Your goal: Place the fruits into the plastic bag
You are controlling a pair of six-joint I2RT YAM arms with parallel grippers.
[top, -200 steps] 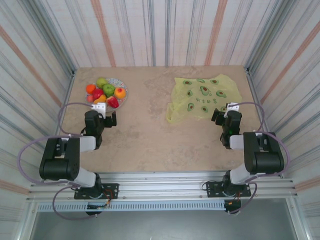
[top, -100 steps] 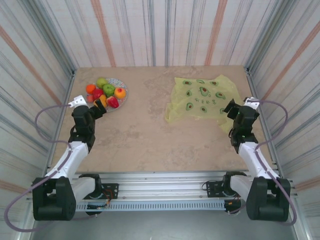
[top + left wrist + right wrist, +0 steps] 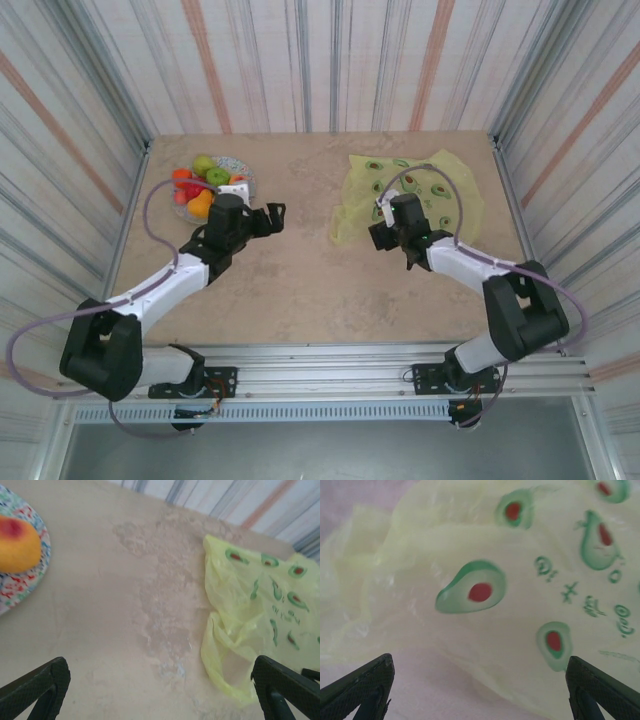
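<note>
Top external: left gripper (image 3: 270, 218), jaws spread and empty, is hovering just right of the plate (image 3: 240, 170) holding the fruits (image 3: 205, 185), far left. Right gripper (image 3: 392, 243), likewise spread and empty, is hanging over the near-left edge of the plastic bag (image 3: 420, 190).

Left wrist: peach-like fruit (image 3: 17, 542) is lying left, plastic bag (image 3: 250, 615) right, well apart.

Right wrist: plastic bag (image 3: 480, 590) is lying just beyond the open jaws. The best move looks like pinching one loose rim layer only, then lifting.

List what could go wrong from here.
1. The plastic bag lies flat and crumpled, no open mouth visible; the right tool, open over its edge, may pinch both layers shut.
2. The fruits sit piled close on the plate; the left tool could knock neighbours off rolling.
</note>
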